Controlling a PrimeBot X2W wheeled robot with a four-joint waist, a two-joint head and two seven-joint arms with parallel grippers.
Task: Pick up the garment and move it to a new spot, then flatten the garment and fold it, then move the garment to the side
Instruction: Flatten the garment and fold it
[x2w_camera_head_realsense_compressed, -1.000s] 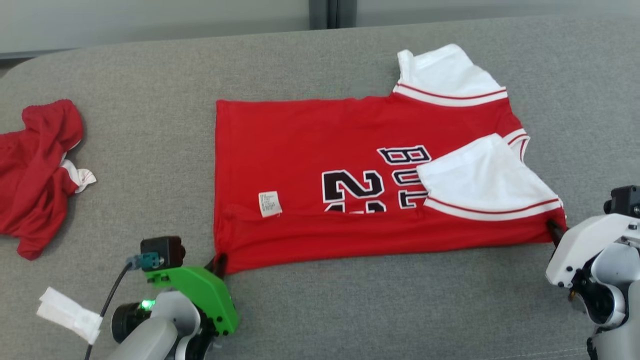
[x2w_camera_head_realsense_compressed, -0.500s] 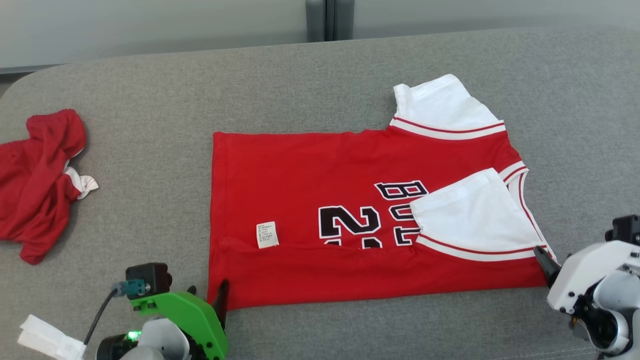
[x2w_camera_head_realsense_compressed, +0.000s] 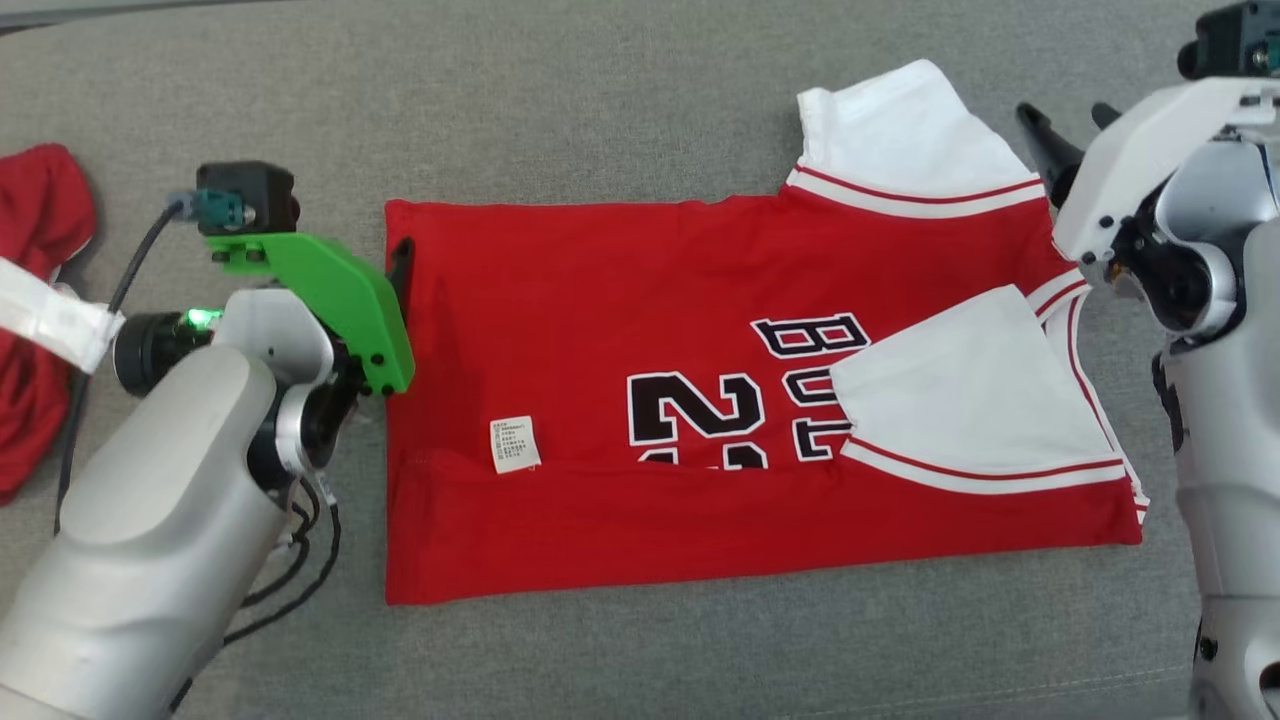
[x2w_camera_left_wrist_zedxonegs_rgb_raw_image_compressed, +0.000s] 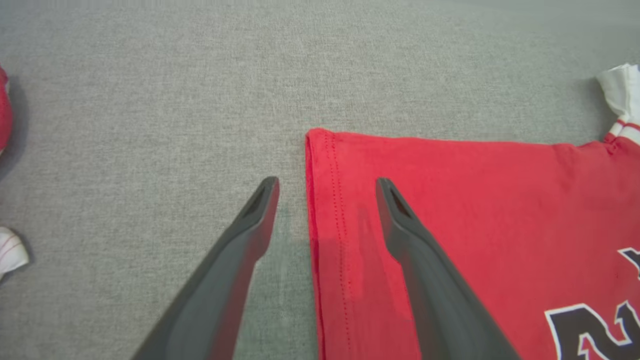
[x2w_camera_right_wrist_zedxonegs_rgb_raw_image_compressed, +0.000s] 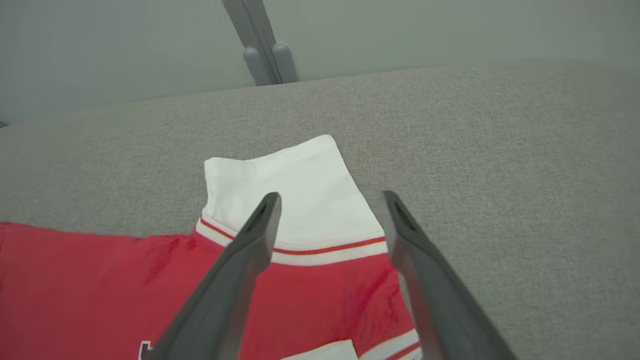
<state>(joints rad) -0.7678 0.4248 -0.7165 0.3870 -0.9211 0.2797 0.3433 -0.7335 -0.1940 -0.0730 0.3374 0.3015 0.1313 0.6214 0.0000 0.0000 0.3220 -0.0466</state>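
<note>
I see the jersey (x2w_camera_head_realsense_compressed: 600, 300) flat mid-frame on the couch (x2w_camera_head_realsense_compressed: 600, 100) (bottom edge folded up). My left gripper (x2w_camera_left_wrist_zedxonegs_rgb_raw_image_compressed: 326, 181) has jaws apart astride its left hem; right gripper (x2w_camera_right_wrist_zedxonegs_rgb_raw_image_compressed: 332, 196), jaws apart, by the upper-right sleeve (x2w_camera_head_realsense_compressed: 900, 130).

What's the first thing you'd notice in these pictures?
A big red shirt with white sleeves and black numbers lies in the middle. The left pincer hangs open at its hem, and the right pincer hangs open over the far sleeve.
</note>
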